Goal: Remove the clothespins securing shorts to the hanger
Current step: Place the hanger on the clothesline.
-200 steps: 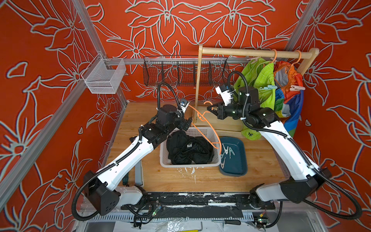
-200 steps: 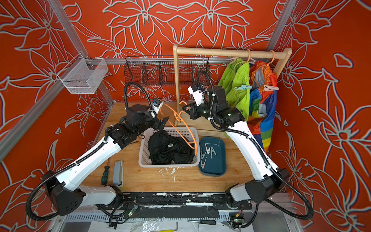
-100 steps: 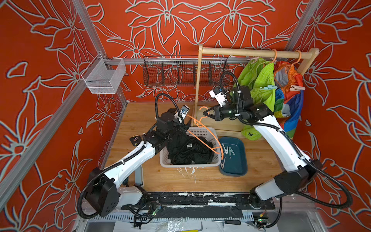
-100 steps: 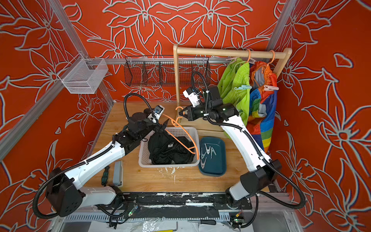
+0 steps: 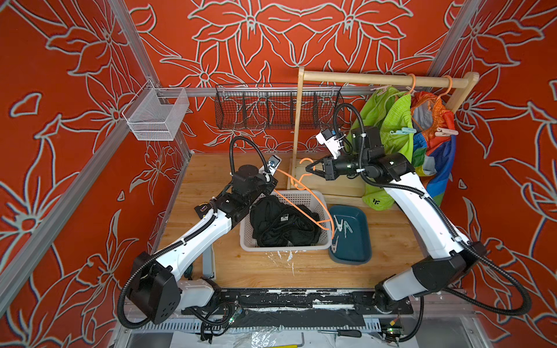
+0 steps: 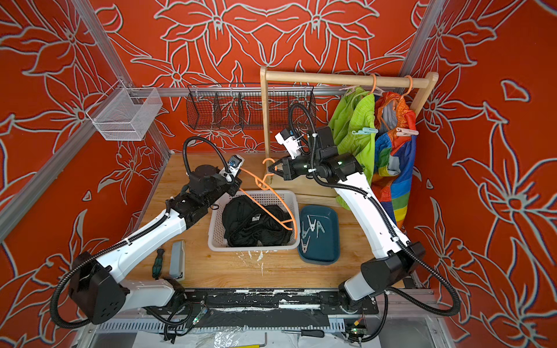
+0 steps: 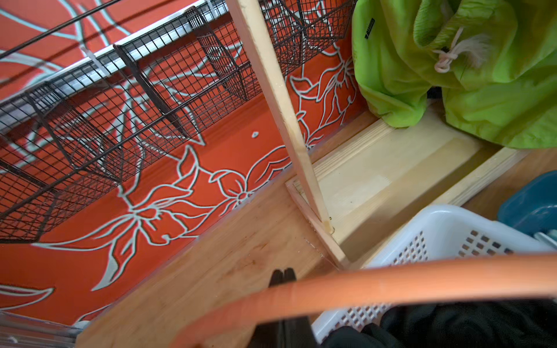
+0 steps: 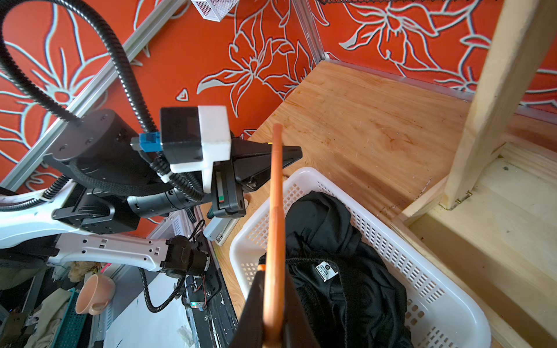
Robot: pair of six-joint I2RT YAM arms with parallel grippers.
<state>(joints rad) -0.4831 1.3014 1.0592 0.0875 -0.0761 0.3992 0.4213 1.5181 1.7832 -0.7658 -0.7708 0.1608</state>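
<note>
Tabletop basket (image 5: 283,247) holds black shorts (image 5: 280,226), below hanger (image 8: 275,195) clamped by right gripper (image 5: 312,169).

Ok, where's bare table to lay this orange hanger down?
Widest bare wood is the table's front strip, between the white basket and the front rail. The back corner between the wall and the rack post is bare too, close by the left gripper. Crowded: basket full of black shorts, blue tray holding clothespins, hanging shorts over the rack's right end.
</note>
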